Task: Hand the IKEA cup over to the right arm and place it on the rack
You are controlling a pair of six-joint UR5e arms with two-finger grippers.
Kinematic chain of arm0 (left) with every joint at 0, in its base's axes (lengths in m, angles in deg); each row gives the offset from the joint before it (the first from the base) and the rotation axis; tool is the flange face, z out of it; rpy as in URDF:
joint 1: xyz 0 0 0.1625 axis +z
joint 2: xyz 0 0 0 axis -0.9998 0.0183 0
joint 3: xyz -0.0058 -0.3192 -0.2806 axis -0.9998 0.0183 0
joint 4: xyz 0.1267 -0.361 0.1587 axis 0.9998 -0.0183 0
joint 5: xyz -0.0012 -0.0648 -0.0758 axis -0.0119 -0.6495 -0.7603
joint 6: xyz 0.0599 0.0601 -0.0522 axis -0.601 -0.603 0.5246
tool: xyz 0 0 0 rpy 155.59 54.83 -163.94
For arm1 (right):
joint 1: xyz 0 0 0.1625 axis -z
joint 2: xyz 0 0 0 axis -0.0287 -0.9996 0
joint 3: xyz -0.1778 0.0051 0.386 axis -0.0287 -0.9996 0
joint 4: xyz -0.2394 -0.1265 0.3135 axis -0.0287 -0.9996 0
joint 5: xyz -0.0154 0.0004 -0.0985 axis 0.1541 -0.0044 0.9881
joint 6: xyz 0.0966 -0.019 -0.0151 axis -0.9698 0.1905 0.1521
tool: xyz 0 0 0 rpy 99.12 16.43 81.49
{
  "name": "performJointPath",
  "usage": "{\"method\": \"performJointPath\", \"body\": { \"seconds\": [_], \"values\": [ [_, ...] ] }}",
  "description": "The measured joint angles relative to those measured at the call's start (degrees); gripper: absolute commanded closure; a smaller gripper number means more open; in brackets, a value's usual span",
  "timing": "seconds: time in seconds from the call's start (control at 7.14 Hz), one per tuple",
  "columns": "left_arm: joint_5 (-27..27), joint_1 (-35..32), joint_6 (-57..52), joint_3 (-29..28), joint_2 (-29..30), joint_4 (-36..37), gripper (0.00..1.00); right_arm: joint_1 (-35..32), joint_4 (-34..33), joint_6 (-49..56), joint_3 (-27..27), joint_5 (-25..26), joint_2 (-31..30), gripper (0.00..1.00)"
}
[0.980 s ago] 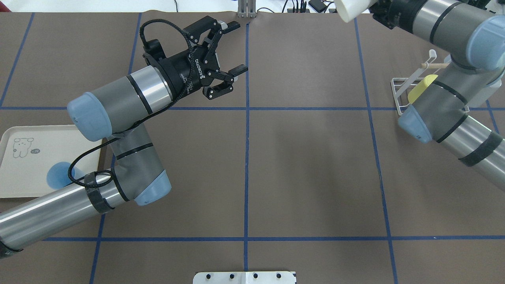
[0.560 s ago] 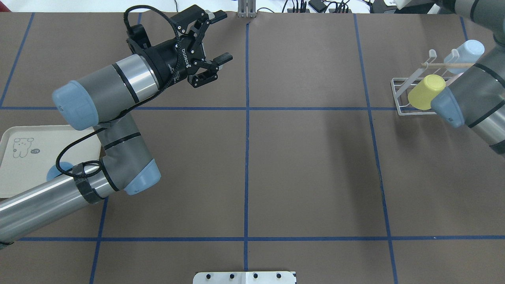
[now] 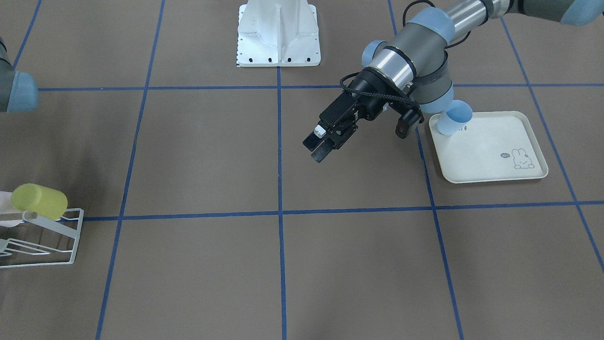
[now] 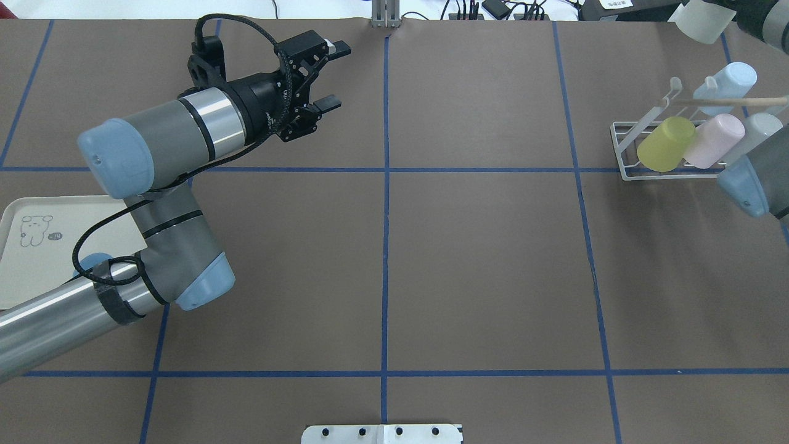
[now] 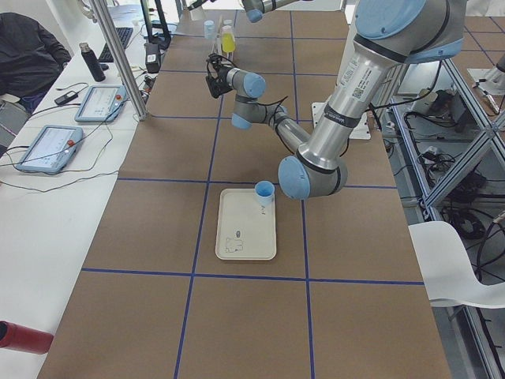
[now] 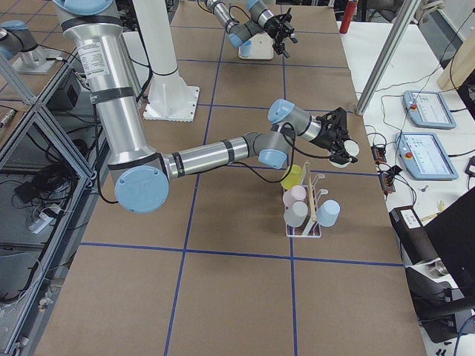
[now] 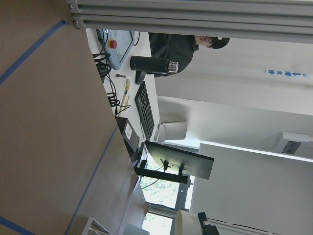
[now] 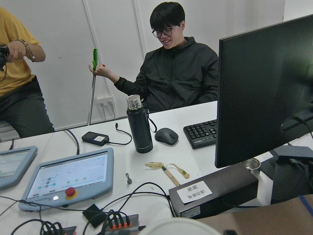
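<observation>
My right gripper point(image 6: 339, 144) is shut on a white cup point(image 4: 703, 21), held in the air beyond the table's far right corner, above and behind the rack point(image 4: 629, 154). The cup's rim shows at the bottom of the right wrist view point(image 8: 181, 227). The white wire rack holds a yellow cup point(image 4: 666, 143), a pink cup point(image 4: 715, 140), a grey cup point(image 4: 761, 129) and a light-blue cup point(image 4: 726, 80). My left gripper point(image 4: 336, 74) is open and empty, above the far left of the table; it also shows in the front-facing view point(image 3: 315, 148).
A cream rabbit-print tray point(image 3: 495, 156) lies at the near left with a blue cup point(image 3: 454, 119) on it, partly under my left arm. Operators, tablets, a bottle and a monitor are on the desk beyond the table's far edge.
My right arm swung right and away with the white cup, uncovering the rack's cups. My left arm drew back to the left, its gripper still open and empty.
</observation>
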Motion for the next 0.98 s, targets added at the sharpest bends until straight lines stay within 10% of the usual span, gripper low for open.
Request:
{"method": "performJointPath", "body": {
  "seconds": [0.42, 0.98],
  "values": [
    [-0.11, -0.01, -11.88, 12.13, -3.13, 17.83, 0.02, 0.10, 1.79, 3.38, -4.76, -0.47, -0.85, 1.00],
    [-0.19, -0.01, -13.40, 15.34, -3.44, 22.15, 0.01, 0.28, 5.49, 6.15, -8.92, -0.91, -1.11, 1.00]
  ]
}}
